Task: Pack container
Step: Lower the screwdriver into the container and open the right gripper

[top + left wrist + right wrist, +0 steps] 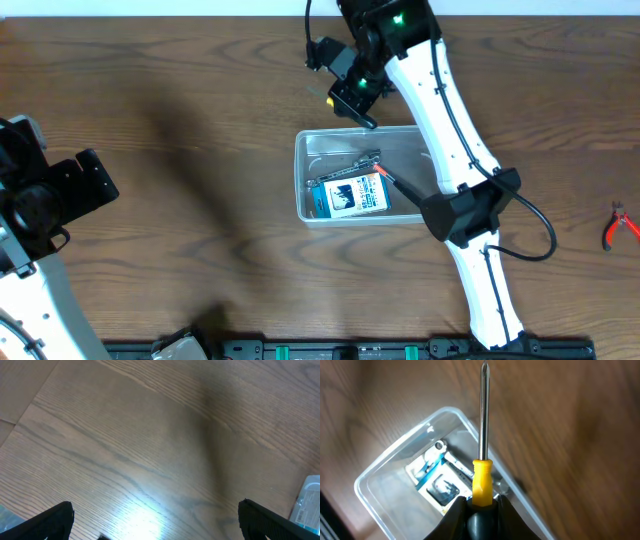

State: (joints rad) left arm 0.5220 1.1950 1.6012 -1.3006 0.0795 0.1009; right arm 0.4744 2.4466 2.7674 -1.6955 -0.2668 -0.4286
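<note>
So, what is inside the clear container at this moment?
A blue-and-white box, a grey metal tool beside it and an orange-tipped piece. The right arm covers the container's right side, and whatever lies under the box is hidden.

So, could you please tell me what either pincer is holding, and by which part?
The right pincer grips a screwdriver by its yellow handle, with the metal shaft sticking out ahead. The left pincer is open and holds nothing.

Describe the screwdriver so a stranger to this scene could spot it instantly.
Find the clear container mid-table. Over its far rim, the right pincer grips a screwdriver. It alone has a yellow handle and long bare shaft, unlike the grey tool lying inside.
</note>
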